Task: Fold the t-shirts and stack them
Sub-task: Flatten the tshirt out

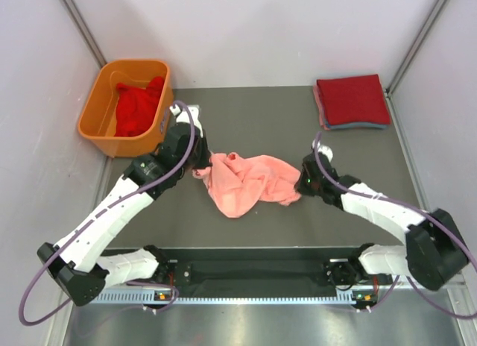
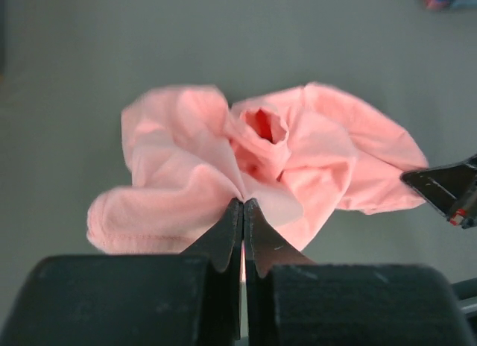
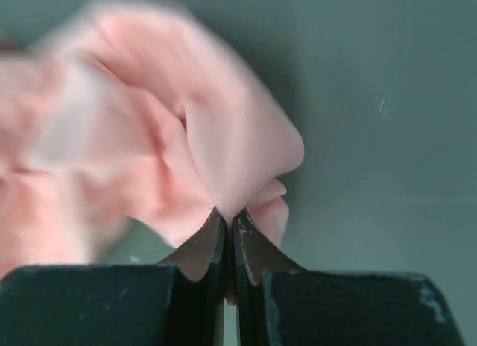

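Salmon-pink tee [image 1: 250,182], long axis left-right (crumpled)

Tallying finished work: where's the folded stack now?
Seen from above, the folded stack lies at the far right corner of the table, opposite the orange tub, well apart from the crumpled pink shirt.

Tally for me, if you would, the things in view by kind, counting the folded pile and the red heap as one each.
Loose pink t-shirt: 1
Folded stack, red on top: 1
Red heap in the tub: 1
Orange tub: 1
Total: 4
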`<state>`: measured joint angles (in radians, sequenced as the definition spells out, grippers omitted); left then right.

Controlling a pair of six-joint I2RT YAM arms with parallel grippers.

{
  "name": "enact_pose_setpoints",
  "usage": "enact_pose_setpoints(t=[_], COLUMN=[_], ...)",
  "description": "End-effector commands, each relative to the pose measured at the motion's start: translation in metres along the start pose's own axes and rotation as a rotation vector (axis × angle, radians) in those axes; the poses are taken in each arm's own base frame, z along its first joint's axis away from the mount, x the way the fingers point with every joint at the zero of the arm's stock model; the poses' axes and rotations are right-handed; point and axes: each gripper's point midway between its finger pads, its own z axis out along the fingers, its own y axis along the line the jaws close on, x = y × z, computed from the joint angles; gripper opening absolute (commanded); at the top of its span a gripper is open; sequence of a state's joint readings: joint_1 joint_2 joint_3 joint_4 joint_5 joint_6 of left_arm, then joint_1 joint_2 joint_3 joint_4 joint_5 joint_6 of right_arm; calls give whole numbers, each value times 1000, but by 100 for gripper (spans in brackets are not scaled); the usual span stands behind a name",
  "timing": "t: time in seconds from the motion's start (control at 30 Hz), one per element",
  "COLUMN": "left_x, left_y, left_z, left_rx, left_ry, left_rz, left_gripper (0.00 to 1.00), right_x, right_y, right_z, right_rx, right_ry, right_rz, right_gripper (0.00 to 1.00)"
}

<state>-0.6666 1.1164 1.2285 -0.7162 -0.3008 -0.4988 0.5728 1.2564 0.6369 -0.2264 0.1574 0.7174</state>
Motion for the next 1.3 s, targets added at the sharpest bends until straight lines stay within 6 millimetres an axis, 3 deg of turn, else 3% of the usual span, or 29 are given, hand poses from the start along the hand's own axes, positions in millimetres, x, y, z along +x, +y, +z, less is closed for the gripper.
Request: enact_pose_setpoints(t=[0.0, 0.03, 0.07, 0.13, 0.23, 0.4, 0.5, 0.6, 0.73, 0.87, 0.97, 1.0, 1.03, 1.07, 1.1, 1.13, 1.17, 1.2, 1.23, 1.27], left_x=[-67, -91, -99, -123, -140, -148, -146, -142, -119, -94, -93, -109, -95, -97, -132, -102, -105, -137, -133, -128], left_y=[-6, -10, -11, -13, -17, -21, -20, -17, -13, -2, 12, 16, 24, 32, 23, 37, 39, 32, 44, 45], left_z=[-28, -43, -47, -67, -90, -125, -125, -101, -38, 42, 106, 118, 157, 174, 176, 210, 215, 207, 215, 205], left_rx=[-15, -3, -10, 0, 38, 126, 124, 61, -38, -29, 67, 87, 62, 47, 62, 1, -15, -10, -83, -116], left_ry=[-169, -224, -240, -299, -346, -387, -383, -357, -237, -92, -27, -43, 25, 46, -5, 120, 141, 83, 100, 130], left_rz=[10, -3, 0, -6, -16, -50, -50, -16, 42, 7, -54, -69, -67, -49, -29, -15, 10, 17, 20, 14], left_gripper=[0, 0, 0, 0, 0, 0, 0, 0, 0, 0, 0, 0, 0, 0, 3, 16, 25, 33, 45, 50], right_x=[-107, -135, -144, -170, -185, -191, -194, -193, -180, -175, -169, -163, -168, -164, -172, -172, -168, -179, -181, -181], right_y=[12, 21, 13, 15, 14, 4, -2, -4, -1, -6, -10, -15, -19, -26, -31, -32, -39, -40, -41, -43], right_z=[-81, -111, -129, -180, -233, -289, -303, -285, -227, -168, -118, -102, -91, -69, -60, -51, -33, -32, -28, -22], right_rx=[53, 39, 80, 66, 23, -20, -10, 35, 86, 158, 128, 129, 112, 132, 137, 129, 151, 156, 161, 175], right_ry=[-315, -397, -427, -520, -602, -692, -721, -700, -602, -501, -402, -363, -352, -300, -301, -271, -219, -220, -206, -192], right_rz=[-66, -54, -56, -53, -39, -2, 9, -19, -85, -144, -147, -142, -119, -114, -97, -93, -85, -66, -58, -43], right_gripper=[0, 0, 0, 0, 0, 0, 0, 0, 0, 0, 0, 0, 0, 0, 0, 1, 1, 3, 7, 13])
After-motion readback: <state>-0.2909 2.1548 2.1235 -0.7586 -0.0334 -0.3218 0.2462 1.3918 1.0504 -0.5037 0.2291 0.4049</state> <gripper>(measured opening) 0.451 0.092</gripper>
